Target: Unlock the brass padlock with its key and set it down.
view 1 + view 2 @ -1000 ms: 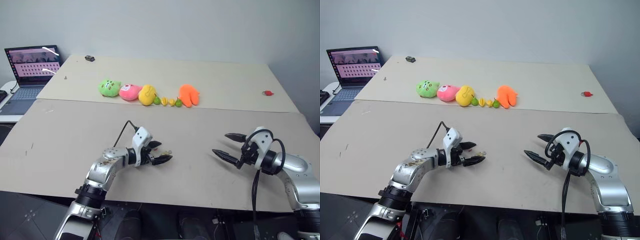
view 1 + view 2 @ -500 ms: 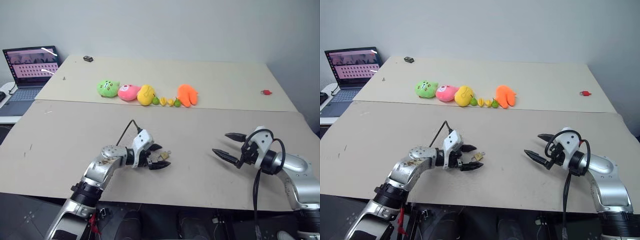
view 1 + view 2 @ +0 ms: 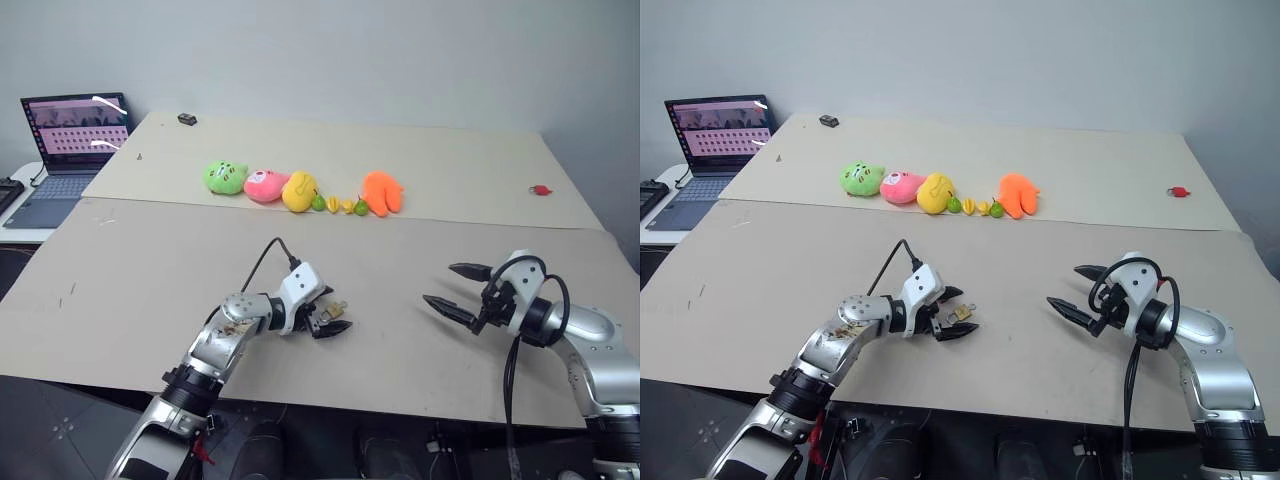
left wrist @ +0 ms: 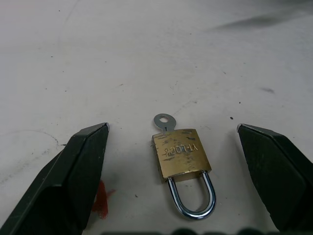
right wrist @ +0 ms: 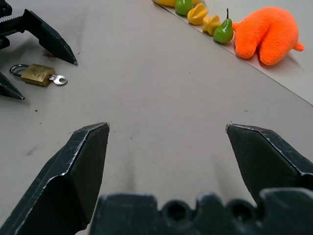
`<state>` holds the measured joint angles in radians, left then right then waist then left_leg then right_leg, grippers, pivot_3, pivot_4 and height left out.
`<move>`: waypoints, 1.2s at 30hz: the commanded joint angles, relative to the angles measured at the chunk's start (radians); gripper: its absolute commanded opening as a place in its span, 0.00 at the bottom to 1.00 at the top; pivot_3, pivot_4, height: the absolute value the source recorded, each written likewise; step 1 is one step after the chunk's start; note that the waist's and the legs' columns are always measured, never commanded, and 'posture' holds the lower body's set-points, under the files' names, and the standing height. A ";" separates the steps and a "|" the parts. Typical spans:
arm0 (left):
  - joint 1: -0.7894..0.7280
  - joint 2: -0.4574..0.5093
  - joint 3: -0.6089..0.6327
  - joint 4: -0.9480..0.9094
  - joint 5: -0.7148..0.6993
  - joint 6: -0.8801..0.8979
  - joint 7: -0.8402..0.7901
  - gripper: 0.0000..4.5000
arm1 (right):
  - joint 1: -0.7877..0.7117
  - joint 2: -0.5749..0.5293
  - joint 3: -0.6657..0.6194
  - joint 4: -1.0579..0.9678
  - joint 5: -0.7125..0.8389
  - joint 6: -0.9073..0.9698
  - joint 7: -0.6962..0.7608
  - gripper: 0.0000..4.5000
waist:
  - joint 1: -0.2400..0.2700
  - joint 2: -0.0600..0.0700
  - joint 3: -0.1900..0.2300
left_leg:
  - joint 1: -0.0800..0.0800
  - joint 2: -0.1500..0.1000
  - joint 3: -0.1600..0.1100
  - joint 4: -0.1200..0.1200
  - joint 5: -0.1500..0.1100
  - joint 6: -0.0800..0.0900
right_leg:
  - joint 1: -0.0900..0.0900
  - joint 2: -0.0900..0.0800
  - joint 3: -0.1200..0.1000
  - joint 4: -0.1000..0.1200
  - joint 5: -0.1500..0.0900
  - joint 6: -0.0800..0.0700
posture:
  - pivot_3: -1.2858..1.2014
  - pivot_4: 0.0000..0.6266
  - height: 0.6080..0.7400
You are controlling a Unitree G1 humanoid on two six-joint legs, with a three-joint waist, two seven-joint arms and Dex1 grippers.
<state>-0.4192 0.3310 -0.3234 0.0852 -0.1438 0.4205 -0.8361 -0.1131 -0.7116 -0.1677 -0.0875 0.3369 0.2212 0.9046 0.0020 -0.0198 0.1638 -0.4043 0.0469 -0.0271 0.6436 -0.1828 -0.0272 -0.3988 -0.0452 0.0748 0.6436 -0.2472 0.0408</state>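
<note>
Your padlock (image 4: 180,153) lies flat on the table (image 3: 150,280), low and left of centre in the left eye view, with the key (image 4: 164,121) in its keyhole. The shackle (image 4: 193,197) looks seated in the body on both legs, so I judge it locked: nothing of the unlocking shows as done. What is left is to grip the body, turn the key, free the shackle and set the lock down.

The left gripper (image 4: 171,147) is released, its fingers spread wide to either side of the padlock and touching nothing. The right gripper (image 3: 458,290) is released too, holding nothing, right of centre and well apart from the lock.

Count: one padlock, one key, two grippers. Along the upper middle of the frame runs a row of four plush toys (image 3: 265,184), green, pink, yellow and orange, with about four small toy fruits (image 3: 343,204) between the last two. One laptop (image 3: 65,150) sits at the upper left, one small dark object (image 3: 186,119) at the far edge, one small red object (image 3: 540,189) at the right
</note>
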 commanded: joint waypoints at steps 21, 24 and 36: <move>-0.034 0.099 0.053 0.035 -0.082 -0.059 -0.223 0.18 | -0.081 -0.001 0.014 0.048 -0.019 -0.034 0.007 1.00 | -0.025 0.000 0.000 | -0.003 0.000 0.000 -0.003 -0.001 0.001 | -0.005 0.000 0.000 0.001 0.000 0.005 | 0.52 0.24 0.83; -0.099 0.113 0.143 0.016 -0.234 -0.049 -0.374 0.18 | -0.113 0.001 0.039 0.078 -0.041 -0.055 0.015 1.00 | -0.025 -0.002 0.003 | -0.005 0.000 0.000 -0.003 -0.001 0.001 | -0.007 0.000 0.000 0.001 0.000 0.005 | 0.52 0.24 0.83; -0.203 0.143 0.163 0.074 -0.221 -0.280 -0.546 0.18 | -0.202 0.036 0.073 0.119 -0.083 -0.223 0.026 1.00 | -0.022 -0.003 0.006 | -0.011 0.000 0.000 -0.001 -0.001 0.001 | -0.011 0.000 0.000 0.002 0.001 0.006 | 0.52 0.24 0.83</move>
<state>-0.6208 0.4596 -0.1657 0.1878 -0.3659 0.1842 -1.3571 -0.2974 -0.6660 -0.0833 0.0477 0.2650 0.0564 0.9315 -0.0202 -0.0230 0.1694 -0.4155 0.0470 -0.0269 0.6425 -0.1834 -0.0261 -0.4102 -0.0448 0.0745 0.6456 -0.2462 0.0472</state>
